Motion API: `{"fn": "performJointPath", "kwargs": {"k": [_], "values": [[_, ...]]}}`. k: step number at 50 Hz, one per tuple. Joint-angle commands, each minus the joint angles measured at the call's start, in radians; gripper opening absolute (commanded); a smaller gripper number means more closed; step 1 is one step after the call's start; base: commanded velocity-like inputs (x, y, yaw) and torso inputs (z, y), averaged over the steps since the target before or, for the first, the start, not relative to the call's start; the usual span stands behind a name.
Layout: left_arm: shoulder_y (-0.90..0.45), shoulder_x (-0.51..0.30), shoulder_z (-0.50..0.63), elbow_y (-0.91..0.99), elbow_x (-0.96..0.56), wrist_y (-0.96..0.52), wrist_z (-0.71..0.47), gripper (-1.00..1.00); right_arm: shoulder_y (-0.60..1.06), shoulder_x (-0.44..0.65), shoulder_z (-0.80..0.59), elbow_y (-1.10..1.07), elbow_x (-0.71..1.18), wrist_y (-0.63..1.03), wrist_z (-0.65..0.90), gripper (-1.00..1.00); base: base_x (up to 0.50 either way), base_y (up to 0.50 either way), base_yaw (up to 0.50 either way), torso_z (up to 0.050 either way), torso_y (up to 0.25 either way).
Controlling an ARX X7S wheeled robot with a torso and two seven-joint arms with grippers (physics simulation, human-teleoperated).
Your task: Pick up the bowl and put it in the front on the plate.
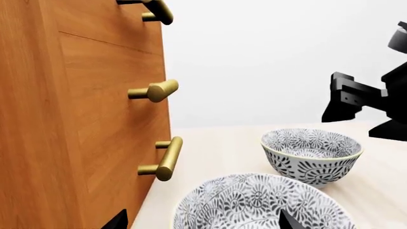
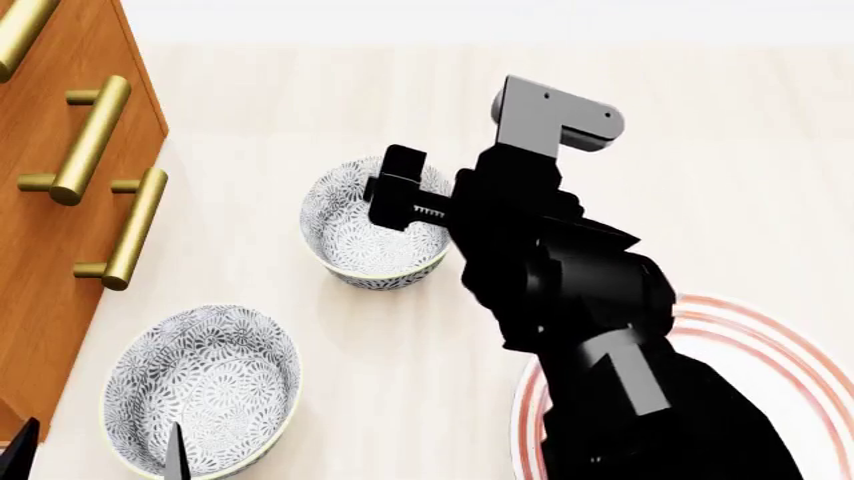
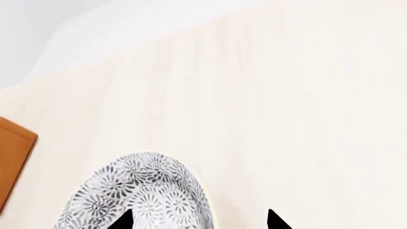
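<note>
Rests upright on the pale wooden tabletop (image 2: 307,100), left of centre and towards the far side: the small, round, deep white bowl (image 2: 360,240) with dense grey floral pattern. Hovering right above its right rim, the black right gripper (image 3: 198,220); released, with jaws spread wide, one fingertip over the patterned inside and the other out over bare table, grasping nothing. Cannot tell whether touching the rim or just clear of it. At near right, well apart from that bowl, the large round white plate (image 2: 787,350) with thin red rings, mostly hidden under the black right arm. At near left, a second bowl (image 2: 200,390) of the same pattern, also upright, its left rim between the spread fingertips of the black left gripper (image 1: 200,222); likewise released and holding nothing. Along the left edge, an orange-brown wooden cabinet (image 2: 40,250) with brass bar handles (image 2: 87,140), close beside the second bowl.
</note>
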Motion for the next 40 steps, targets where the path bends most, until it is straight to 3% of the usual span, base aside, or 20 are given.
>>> {"fn": "performJointPath", "kwargs": {"k": [1, 40], "values": [[-0.007, 0.011, -0.017, -0.011, -0.003, 0.003, 0.01, 1.0, -0.005, -0.013, -0.103, 0.002, 0.117, -0.024, -0.011, 1.0, 0.0, 0.0, 0.0, 0.0, 0.0], [-0.01, -0.001, 0.001, -0.018, -0.008, 0.007, -0.002, 1.0, -0.021, -0.013, -0.411, 0.0, 0.416, -0.096, -0.014, 1.0, 0.0, 0.0, 0.0, 0.0, 0.0]]}}
